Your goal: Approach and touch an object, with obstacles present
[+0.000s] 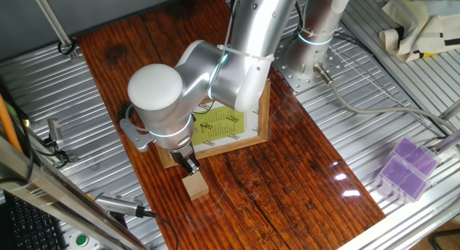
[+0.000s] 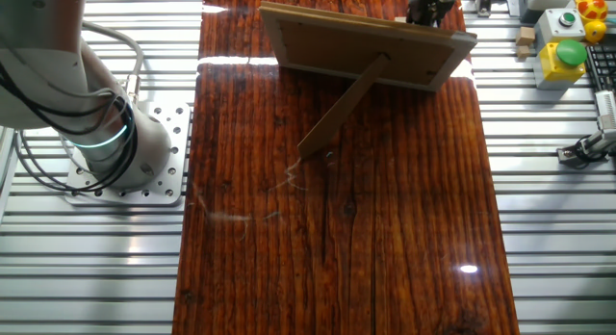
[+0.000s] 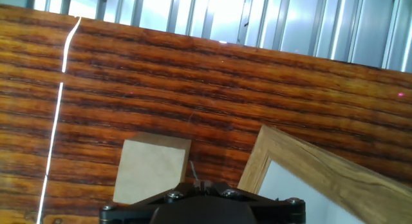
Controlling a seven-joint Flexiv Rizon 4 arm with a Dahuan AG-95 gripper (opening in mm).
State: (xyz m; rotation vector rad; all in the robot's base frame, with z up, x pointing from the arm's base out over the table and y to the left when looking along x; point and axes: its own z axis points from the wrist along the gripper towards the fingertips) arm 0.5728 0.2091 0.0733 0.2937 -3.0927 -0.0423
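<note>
The little wooden cube (image 1: 194, 185) sits on the table (image 1: 287, 178), just in front of the picture frame (image 1: 262, 124). The gripper (image 1: 189, 164) hangs right above it. Its fingers are closed. It should go down slowly, away from the frame. The cube is plain and light tan.

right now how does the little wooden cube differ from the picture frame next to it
The wooden cube is far smaller than the picture frame. The cube is a solid block with plain faces; the frame is a flat border around a white mat and a yellow-green printed sheet. The cube sits flat on the wooden tabletop, while the frame stands tilted on a rear prop leg. Both are light tan wood.
</note>
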